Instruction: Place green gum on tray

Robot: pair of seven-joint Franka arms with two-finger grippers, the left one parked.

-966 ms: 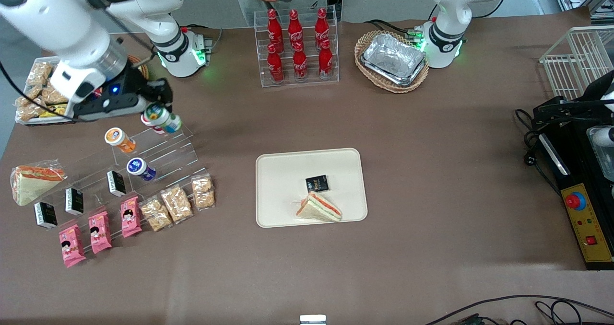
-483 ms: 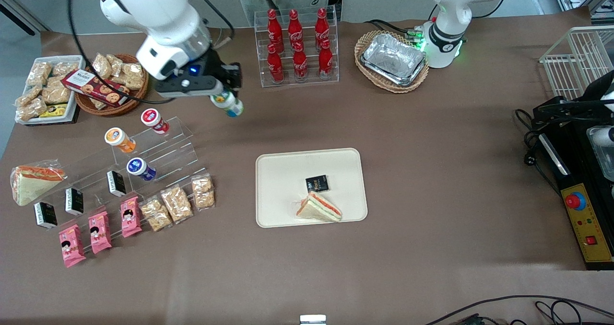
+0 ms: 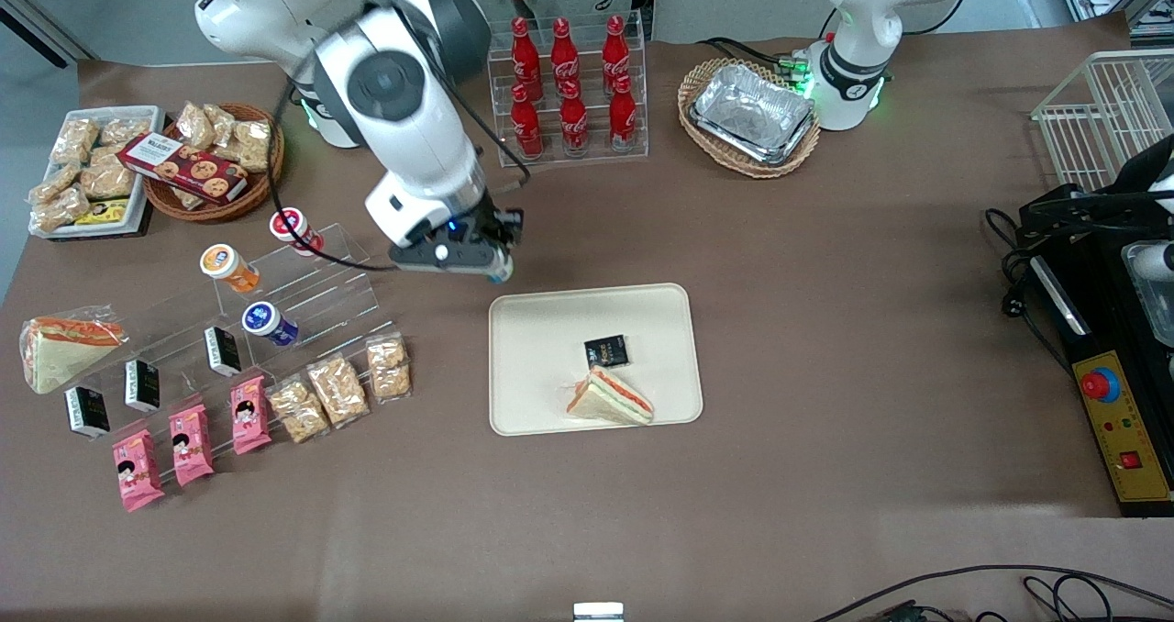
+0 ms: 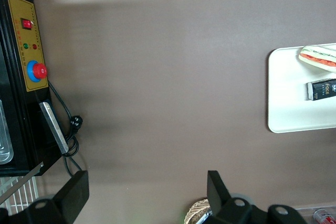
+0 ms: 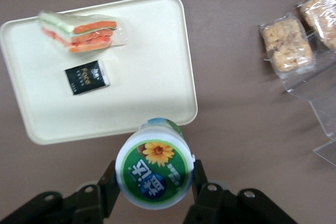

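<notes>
My right gripper is shut on the green gum, a small canister whose green lid with a yellow flower faces the wrist camera. In the front view only a bit of the gum's teal body shows under the wrist. The gripper hangs above the table just off a corner of the cream tray, on the tray's edge farthest from the front camera. On the tray lie a wrapped sandwich and a small black packet.
A clear stepped stand toward the working arm's end holds red-lidded, orange-lidded and blue-lidded canisters. Snack bags lie in front of it. A cola bottle rack and a foil tray in a wicker basket stand farther back.
The arm has carried the green gum from above the stepped stand, across the table, down toward the tray's corner. The gum stayed gripped throughout.
</notes>
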